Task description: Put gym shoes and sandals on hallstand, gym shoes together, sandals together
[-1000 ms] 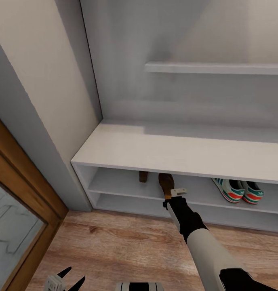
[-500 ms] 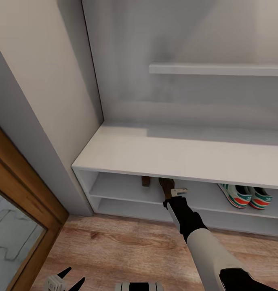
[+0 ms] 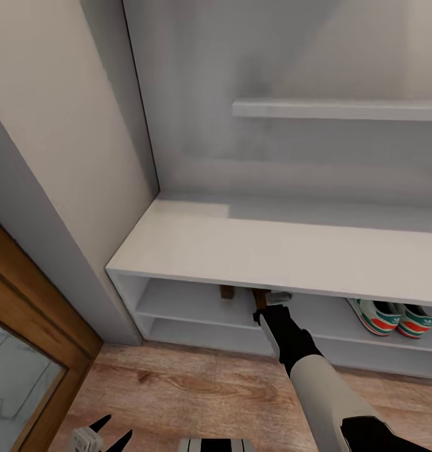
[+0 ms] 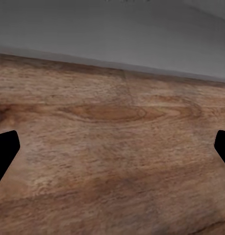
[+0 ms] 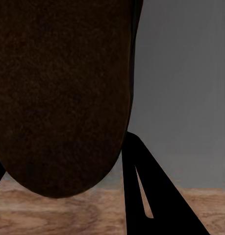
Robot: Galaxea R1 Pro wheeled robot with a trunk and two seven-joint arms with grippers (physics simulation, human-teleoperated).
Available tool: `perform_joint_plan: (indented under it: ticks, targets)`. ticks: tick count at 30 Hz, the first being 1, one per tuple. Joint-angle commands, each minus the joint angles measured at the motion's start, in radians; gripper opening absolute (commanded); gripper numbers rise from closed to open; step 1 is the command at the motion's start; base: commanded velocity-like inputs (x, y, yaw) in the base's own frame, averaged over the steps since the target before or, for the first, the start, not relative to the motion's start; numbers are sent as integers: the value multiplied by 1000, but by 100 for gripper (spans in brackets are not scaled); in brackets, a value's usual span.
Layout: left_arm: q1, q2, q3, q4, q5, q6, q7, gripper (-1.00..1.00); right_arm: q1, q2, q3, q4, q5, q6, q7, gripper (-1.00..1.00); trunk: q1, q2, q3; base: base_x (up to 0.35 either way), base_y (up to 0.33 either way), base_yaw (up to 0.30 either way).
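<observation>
Your right pincer [image 3: 274, 299] is under the front edge of the hallstand [image 3: 266, 248], on the upper shelf, and it is closed on a brown sandal [image 3: 260, 297]. In the right wrist view the sandal's dark sole [image 5: 63, 93] is very close to the camera, w/ one black finger [image 5: 151, 191] against its side, so the grip looks real.

The other sandal [image 3: 226, 291] is already on the same shelf, just beside, toward the shelf's left end. The two gym shoes [image 3: 392, 317] stand together toward the right end of that shelf, well apart from the sandals.

Your left pincer [image 3: 103, 433] hangs over the corridor floor [image 4: 112, 147]; its fingers [image 4: 4, 152] are wide apart and hold nothing.

I judge you are at the last placing. To do it well:
- Push the sandal deeper, so the whole sole is over the shelf and not over the front edge.
- Keep it close to the first sandal, approx. parallel, but don't knock that one.
- Lower until the sole rests on the shelf, then open.
- Pull the arm straight back, bc the bench top is low over the wrist and a lift could hit it.
</observation>
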Motion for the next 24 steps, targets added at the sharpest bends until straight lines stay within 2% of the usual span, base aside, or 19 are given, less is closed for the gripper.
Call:
perform_joint_plan:
  ticks: [1,13,24]
  targets:
    - [-1,0,1,1,2,-4,-4,100,1,0,-2,0,3,6,2,-100,1,0,-1,144,0,0]
    - [-1,0,1,1,2,-3,-5,100,1,0,-2,0,3,6,2,-100,1,0,-1,34,0,0]
    - [-1,0,1,1,2,-3,-2,100,1,0,-2,0,3,6,2,-100,1,0,-1,114,0,0]
